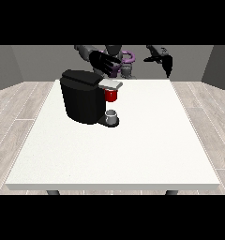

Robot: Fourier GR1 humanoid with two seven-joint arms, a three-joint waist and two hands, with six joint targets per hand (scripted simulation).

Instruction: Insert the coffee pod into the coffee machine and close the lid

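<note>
The black coffee machine (81, 96) stands on the left half of the white table (133, 150). Its light grey lid (111, 84) juts out to the right and lies nearly flat over a red thing at the machine (111, 95). A small grey thing (112, 114) sits on the machine's low base under the red thing; I cannot tell it for the pod. The hand at the view's left (102, 63) hovers above and behind the machine's top with fingers spread. The hand at the view's right (161, 58) hangs in the air beyond the table's far edge, fingers relaxed, holding nothing.
The robot's torso (121, 61) stands behind the table's far edge. A wooden floor surrounds the table, and grey walls close the back. Bare white tabletop stretches in front of and to the right of the machine.
</note>
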